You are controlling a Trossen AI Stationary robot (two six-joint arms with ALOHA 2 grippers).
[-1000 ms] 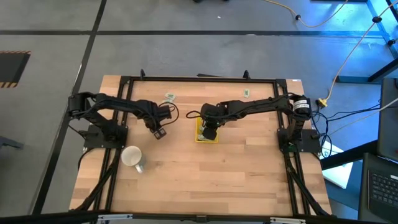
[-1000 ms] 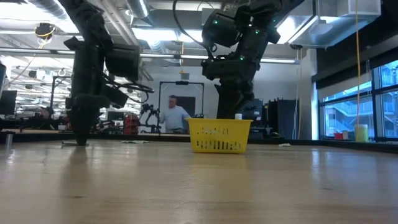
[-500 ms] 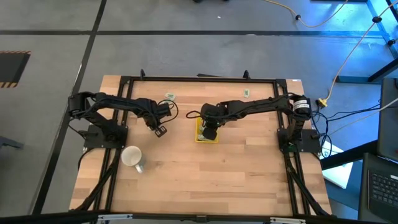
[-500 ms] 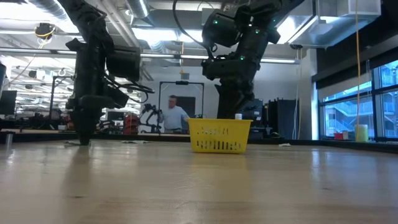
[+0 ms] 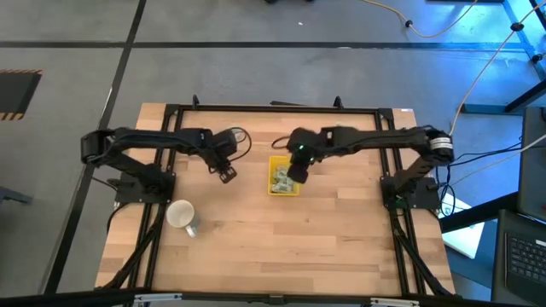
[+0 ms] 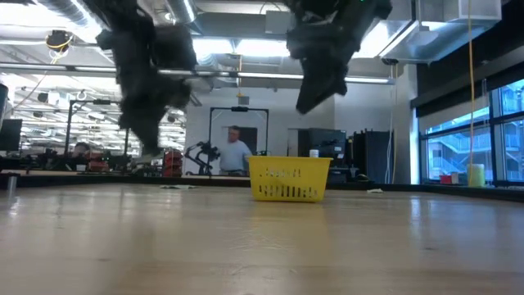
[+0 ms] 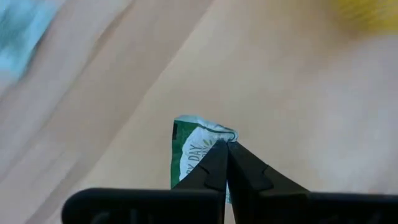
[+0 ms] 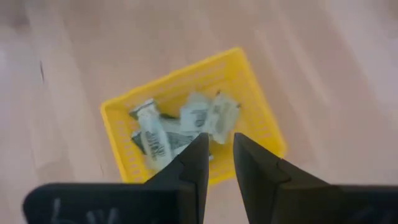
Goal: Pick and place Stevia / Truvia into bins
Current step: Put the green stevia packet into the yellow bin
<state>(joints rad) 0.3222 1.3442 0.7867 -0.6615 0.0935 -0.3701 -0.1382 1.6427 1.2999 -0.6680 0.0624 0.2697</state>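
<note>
Now that the left pincer [image 7: 225, 148] has clamped a packet [image 7: 189, 152] and lifted it off the bench [image 5: 341, 230], the right pincer [image 8: 219, 155], apart and empty, has risen clear of the tray [image 5: 284, 177], holding several packets; one more drop pending.

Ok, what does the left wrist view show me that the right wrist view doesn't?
Only the left wrist view shows the left gripper shut on a green and white sweetener packet, lifted over bare wood.

Only the right wrist view shows inside the yellow tray: several packets already piled there, with the right gripper open, holding nothing, above the tray's rim.

Both show the wooden tabletop. The left wrist view catches just a yellow blur, probably that tray.
</note>
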